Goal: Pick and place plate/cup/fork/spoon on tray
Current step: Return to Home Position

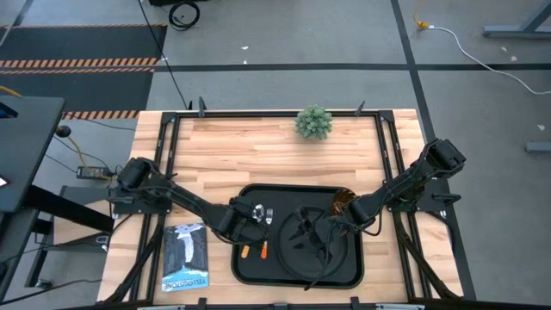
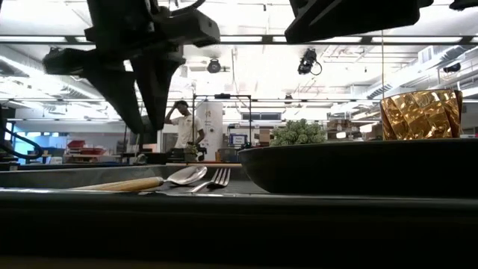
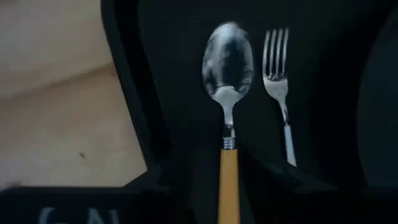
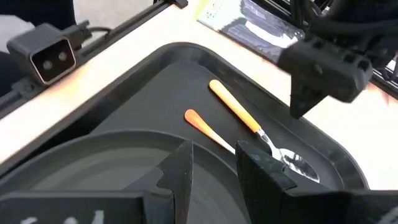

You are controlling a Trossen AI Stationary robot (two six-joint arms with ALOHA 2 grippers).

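Observation:
The black tray (image 1: 258, 271) lies at the table's near middle. The black plate (image 1: 303, 250) rests flat in its right half. The amber cup (image 1: 343, 201) stands upright in the tray's far right corner. The spoon (image 3: 227, 62) and the fork (image 3: 277, 62) lie side by side on the tray's left part, orange handles toward the near edge. My left gripper (image 2: 142, 138) hangs open just above the spoon's handle (image 3: 228, 186), fingers pointing down, clear of it. My right gripper (image 4: 214, 177) is open above the plate (image 4: 93, 168).
A green plant ball (image 1: 313, 121) sits at the table's far edge. A booklet (image 1: 185, 257) lies left of the tray. A small camera (image 4: 53, 56) stands at the near edge. A person (image 2: 183, 123) stands far off in the room.

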